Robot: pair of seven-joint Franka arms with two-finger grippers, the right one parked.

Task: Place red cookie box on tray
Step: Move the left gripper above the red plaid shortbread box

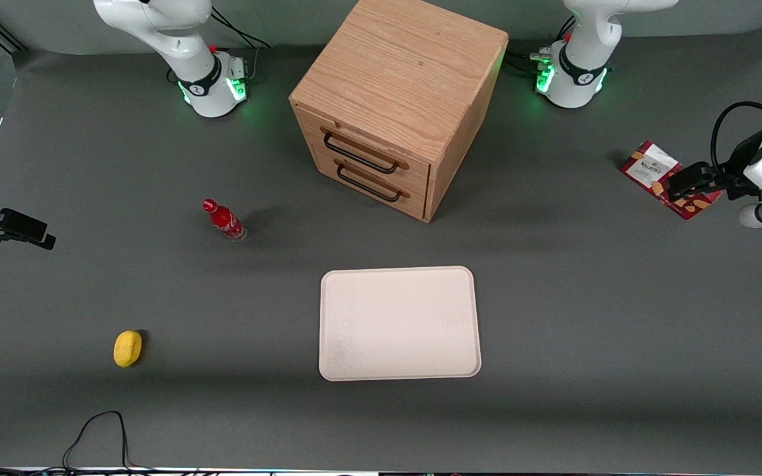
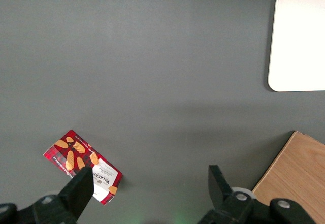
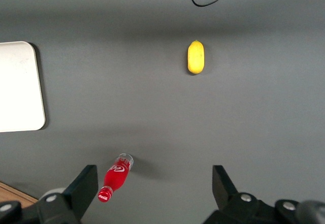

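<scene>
- yellow object (image 1: 127,348): lies on the grey table (image 1: 586,317), toward the parked arm's end.
- small red bottle (image 1: 224,220): stands farther from the front camera than the yellow object.
- tray (image 1: 399,323): bare, in front of the wooden drawer cabinet (image 1: 396,106).
- red cookie box (image 1: 665,177): stands on its long edge on the table toward the working arm's end, well apart from the tray.
- gripper (image 2: 147,186): hangs above the box, fingers spread wide, holding nothing.
</scene>
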